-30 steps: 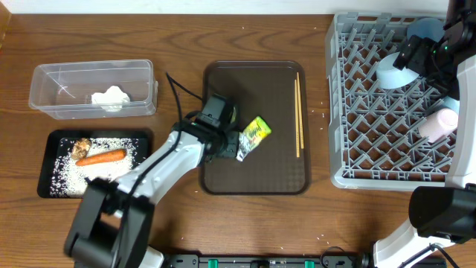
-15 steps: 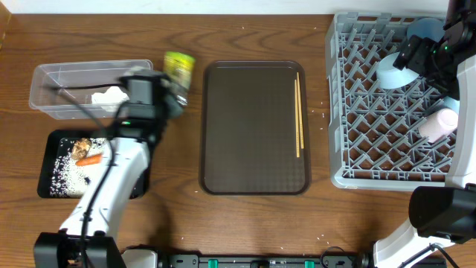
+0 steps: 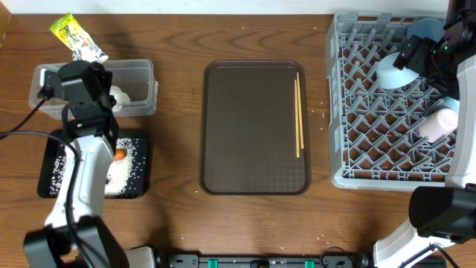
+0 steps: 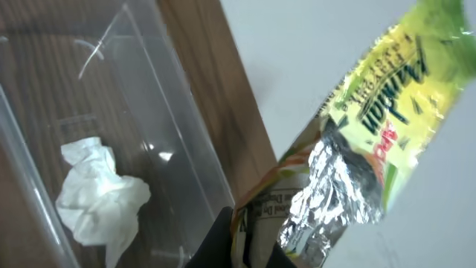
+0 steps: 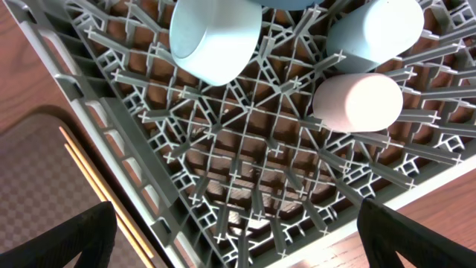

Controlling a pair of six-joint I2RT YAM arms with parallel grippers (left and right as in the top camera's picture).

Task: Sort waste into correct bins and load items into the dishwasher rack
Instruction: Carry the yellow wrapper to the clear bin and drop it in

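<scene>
Green-yellow snack wrapper (image 3: 78, 39) sticks up from the left gripper (image 4: 242, 246), clamped tight on its lower end with the arm reaching over the clear tub (image 3: 141, 80), while the right gripper (image 5: 245, 227) hangs wide open, empty, above the dishwasher rack (image 5: 245, 149).

Overhead straight down, wrist views close (rack (image 3: 364, 126) shared)

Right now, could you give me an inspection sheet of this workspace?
Surface: wooden table.
Job's things: snack wrapper held up near clear tub holding crumpled paper; rice on black tray; chopsticks on brown tray; bowl, pale blue cup, whitish cup in rack.
Clutter: white specks beside rack.
Grippers: left gripper shut on wrapper; right gripper open over rack.
Cables: black cable at table's left edge.
Surroundings: pale wall behind table.
</scene>
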